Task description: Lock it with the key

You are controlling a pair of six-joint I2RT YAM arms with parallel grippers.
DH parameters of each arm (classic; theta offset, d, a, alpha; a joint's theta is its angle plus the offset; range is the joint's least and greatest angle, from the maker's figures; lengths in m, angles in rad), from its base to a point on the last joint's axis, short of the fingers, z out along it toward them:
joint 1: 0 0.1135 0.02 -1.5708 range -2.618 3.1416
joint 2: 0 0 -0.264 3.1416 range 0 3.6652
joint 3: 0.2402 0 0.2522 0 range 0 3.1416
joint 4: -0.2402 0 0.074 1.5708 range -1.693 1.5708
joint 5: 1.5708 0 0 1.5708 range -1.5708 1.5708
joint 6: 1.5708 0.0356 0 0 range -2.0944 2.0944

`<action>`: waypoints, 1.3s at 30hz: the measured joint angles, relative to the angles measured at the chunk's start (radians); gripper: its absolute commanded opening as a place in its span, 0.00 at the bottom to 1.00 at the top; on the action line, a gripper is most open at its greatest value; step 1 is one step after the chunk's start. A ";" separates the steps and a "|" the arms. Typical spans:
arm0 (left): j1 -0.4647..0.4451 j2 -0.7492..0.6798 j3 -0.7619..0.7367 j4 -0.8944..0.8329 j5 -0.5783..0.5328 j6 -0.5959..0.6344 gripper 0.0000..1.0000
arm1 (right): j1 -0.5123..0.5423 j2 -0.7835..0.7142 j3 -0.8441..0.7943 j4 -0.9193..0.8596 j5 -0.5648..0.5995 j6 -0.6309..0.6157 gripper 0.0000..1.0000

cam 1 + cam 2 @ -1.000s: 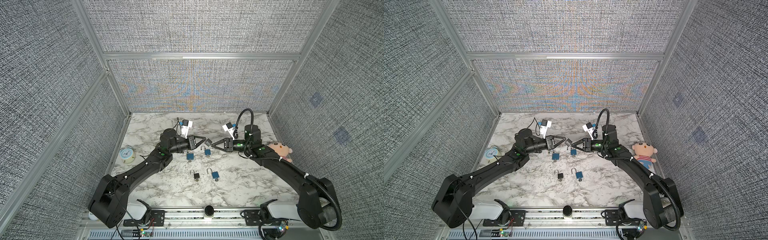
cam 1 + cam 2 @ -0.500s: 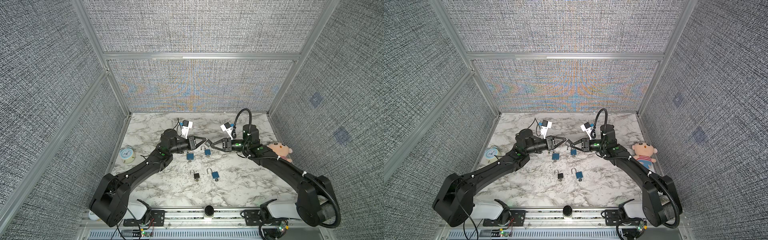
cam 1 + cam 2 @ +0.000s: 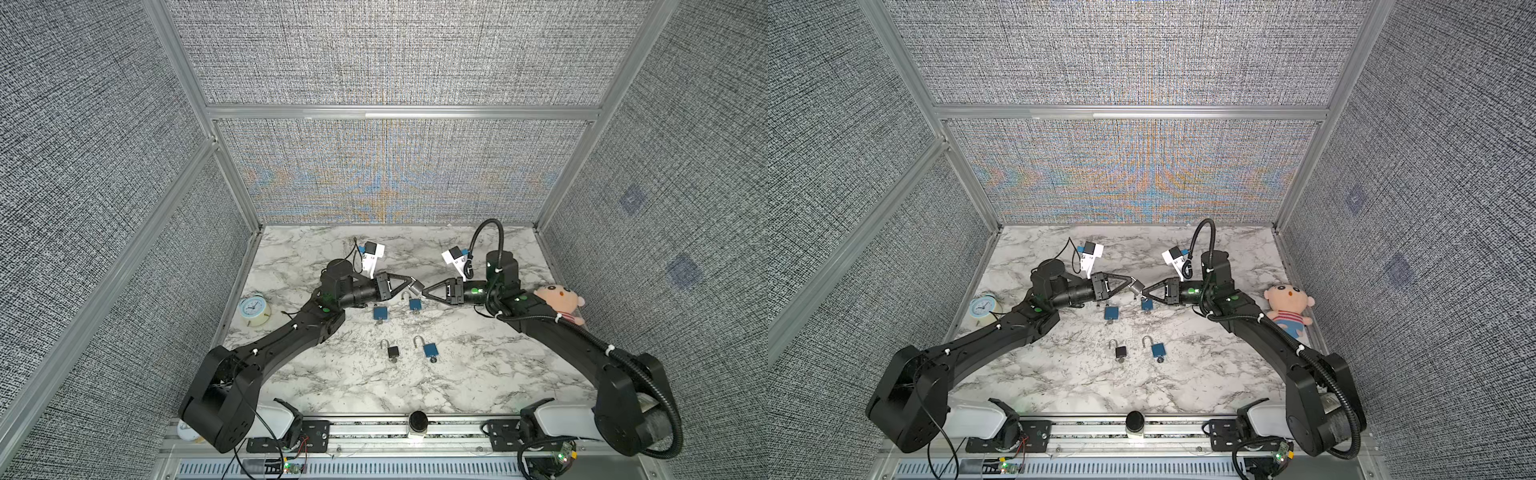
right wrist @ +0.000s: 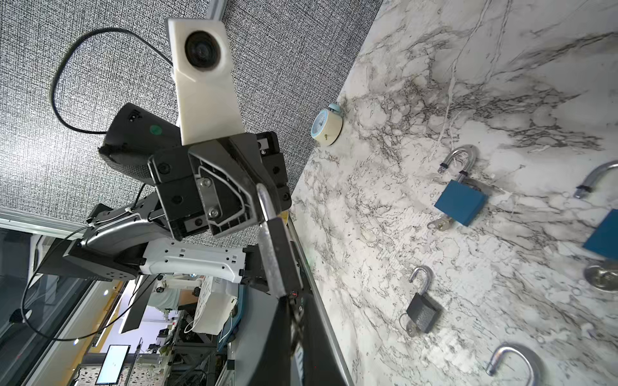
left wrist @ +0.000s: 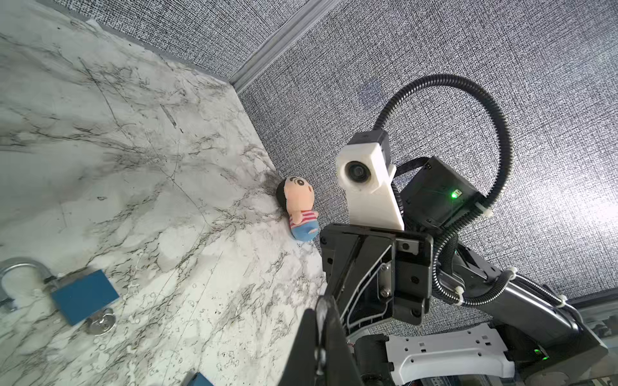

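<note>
— How did the white, grey-veined marble-look counter look?
— It was smooth, with a soft sheen. The grey woven cloth wall panels were coarse and matt, and the silver aluminium frame rails were brushed.
— And the locks?
— The blue square padlock had a satin painted body and a bright polished metal shackle. The small black padlock was matt, and the grey metal padlock was dull.
— The arms?
— The left end effector and right end effector were matt black plastic. The white plastic camera mount was smooth, and the black corrugated hose was ribbed. The pink plush doll was soft cloth.
</note>
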 measured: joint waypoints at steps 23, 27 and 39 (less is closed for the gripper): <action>0.041 -0.047 -0.032 0.003 -0.031 -0.011 0.00 | -0.012 -0.043 -0.039 0.026 0.007 0.026 0.00; 0.041 -0.054 -0.042 -0.005 -0.042 -0.002 0.00 | -0.013 -0.048 -0.040 0.035 0.019 0.033 0.00; -0.001 0.042 0.080 -0.182 -0.029 0.117 0.00 | -0.106 -0.124 -0.037 -0.079 0.107 -0.012 0.00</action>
